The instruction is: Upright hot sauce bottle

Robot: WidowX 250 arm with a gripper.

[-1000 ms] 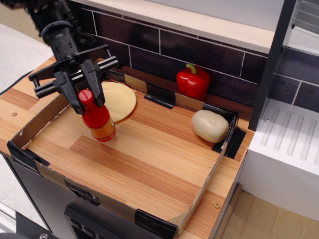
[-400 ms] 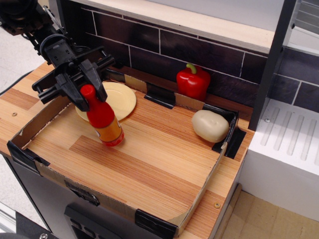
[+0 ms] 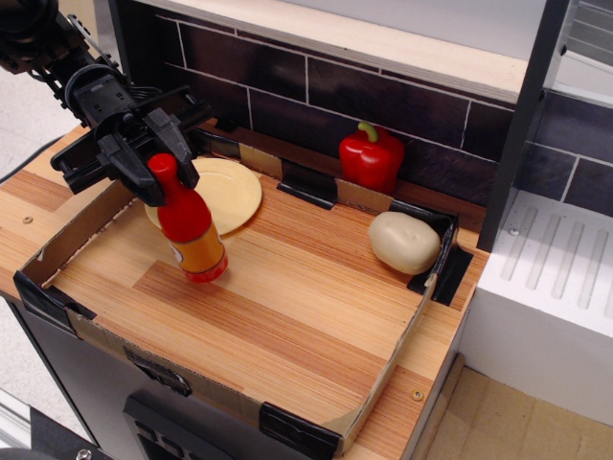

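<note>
The hot sauce bottle (image 3: 192, 238) is glossy red with a yellow-orange label band. It stands almost upright, leaning slightly left, with its base on the wooden board (image 3: 287, 307) in front of the plate. My black gripper (image 3: 161, 175) comes down from the upper left. Its fingers (image 3: 140, 178) sit on either side of the bottle's red cap and neck and look closed on it.
A pale yellow plate (image 3: 230, 192) lies just behind the bottle. A red bell pepper (image 3: 371, 156) stands by the dark tiled back wall. A potato (image 3: 403, 241) lies at the right. Low cardboard walls (image 3: 67, 230) ring the board. A white rack (image 3: 551, 278) is to the right.
The gripper has turned a little. The bottle tilted to the left, then came back closer to upright, and its base shifted slightly left.
</note>
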